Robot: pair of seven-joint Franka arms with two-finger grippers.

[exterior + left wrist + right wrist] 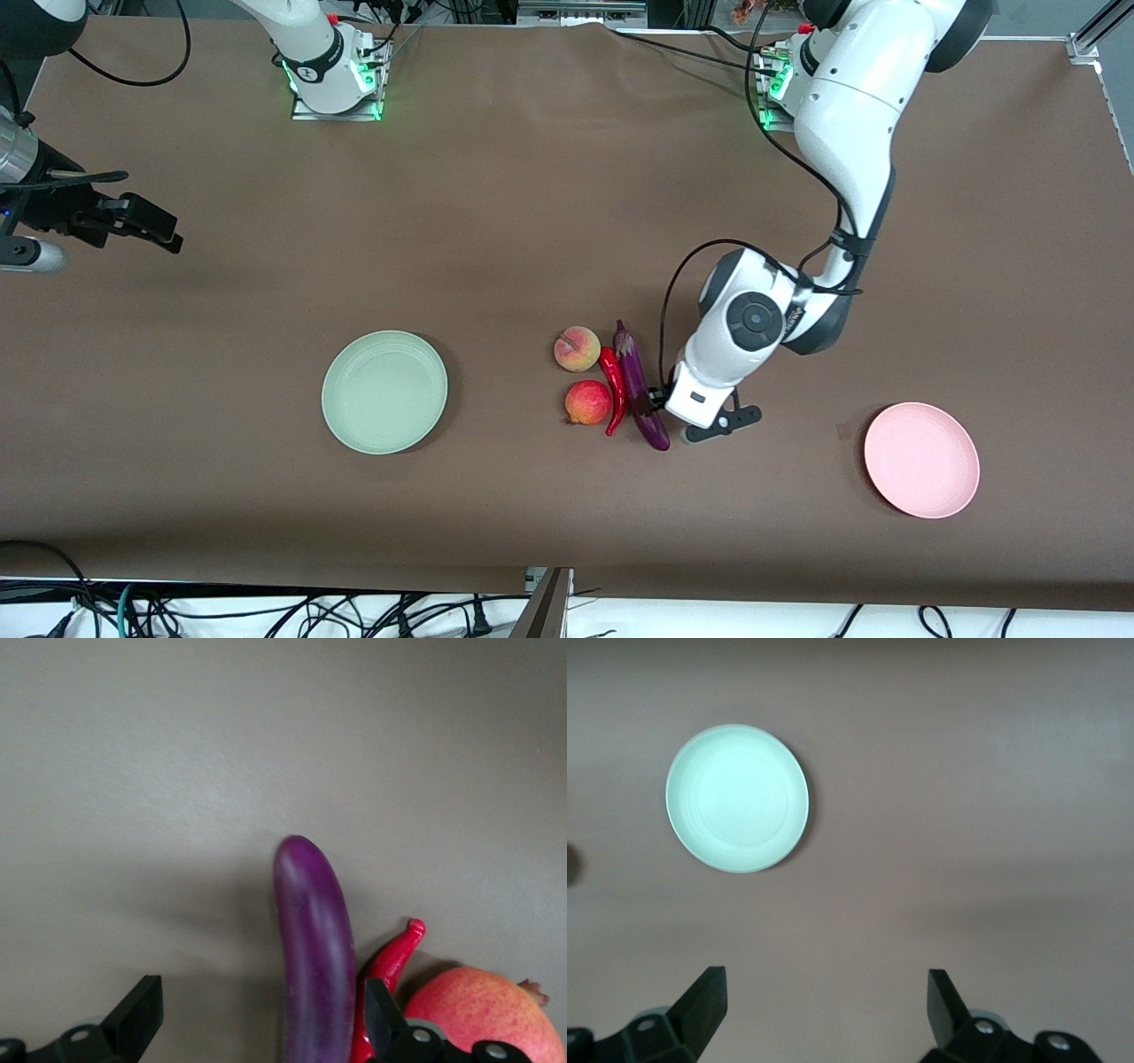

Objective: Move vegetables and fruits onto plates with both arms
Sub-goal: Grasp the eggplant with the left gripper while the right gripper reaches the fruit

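Now your left tool (257, 1028) sits low at the eggplant (640, 385), fingers apart astride it, chili (612, 391) alongside. Your right tool (824, 1019) waits spread over bare worktop (532, 221); both plates unloaded.

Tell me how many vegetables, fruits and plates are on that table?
Vegetables: 2, the eggplant and the chili pepper.
Fruits: 2, the peach and the pomegranate.
Plates: 2, the green plate and the pink plate.
Total: 6
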